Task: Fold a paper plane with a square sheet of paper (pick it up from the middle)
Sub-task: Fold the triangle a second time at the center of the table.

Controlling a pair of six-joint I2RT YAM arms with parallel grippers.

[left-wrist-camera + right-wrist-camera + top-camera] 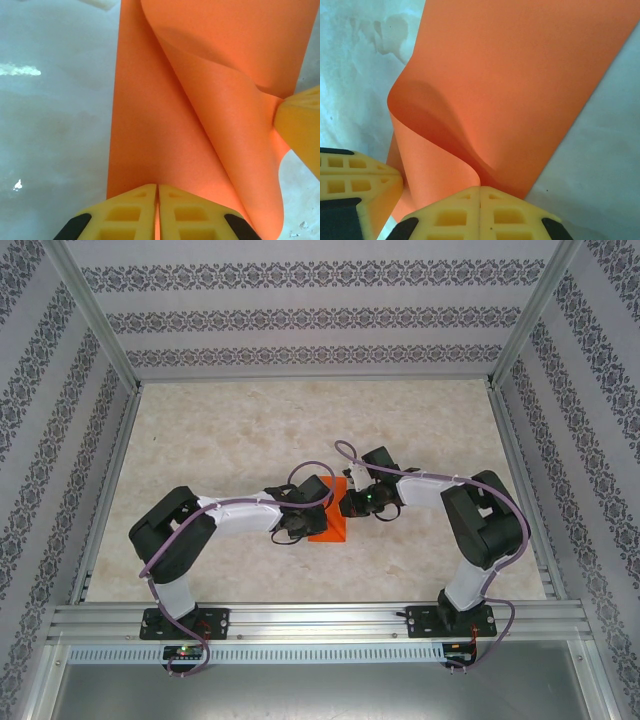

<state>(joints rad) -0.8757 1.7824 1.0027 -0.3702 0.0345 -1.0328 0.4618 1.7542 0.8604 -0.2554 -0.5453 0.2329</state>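
**Two closed grippers on one square sheet of paper [331,527]**

Both arms reach inward in the overhead view, one from the lower left and one from the lower right, and meet just below the centre of the frame. The bright orange sheet lies there on the pale marbled table [240,430], mostly hidden under the two wrists. The left gripper [297,524] sits at its left side and the right gripper [352,503] at the middle of its right side.

In the left wrist view, the left gripper's yellow fingers [132,210] are pressed together at the bottom centre of the frame. A sliver of orange shows in the seam between them, as the paper lies flat beneath them. From there the sheet runs flat up to the top of the frame. A flap lifts off it and curls over toward the right edge, where the other gripper's yellow finger pinches it.

In the right wrist view, the right gripper's fingers [507,212] are likewise closed at the bottom centre. They clamp the end of a raised, rolled fold that bulges at centre left. The rest of the sheet stretches toward the upper right corner. The left gripper's yellow finger shows in the lower left corner, just beside the curl.
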